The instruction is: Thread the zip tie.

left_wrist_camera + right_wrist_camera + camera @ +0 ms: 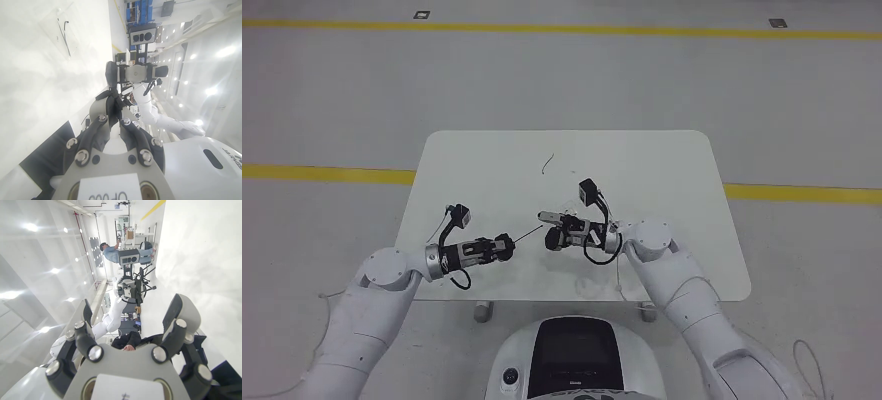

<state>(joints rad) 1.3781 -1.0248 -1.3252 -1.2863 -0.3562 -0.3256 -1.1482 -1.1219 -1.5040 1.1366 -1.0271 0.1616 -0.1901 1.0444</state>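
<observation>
Left arm: bent inward above the white desk's (pixel 662 170) near edge; left gripper (pixel 506 242) clamped on a thin black plastic zip tie (pixel 527 233).
Right arm: bent inward opposite; right gripper (pixel 545 217) spread wide, nothing grasped.
Tie tip: pointed toward, just beside, the right gripper.

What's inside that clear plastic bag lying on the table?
Thin black zip ties show through the clear bag, which lies flat on the white table. The strands overlap, so their exact number cannot be told.

White rounded table (pixel 662 165) on a grey floor (pixel 342 100) with two yellow stripes (pixel 542 27)
</observation>
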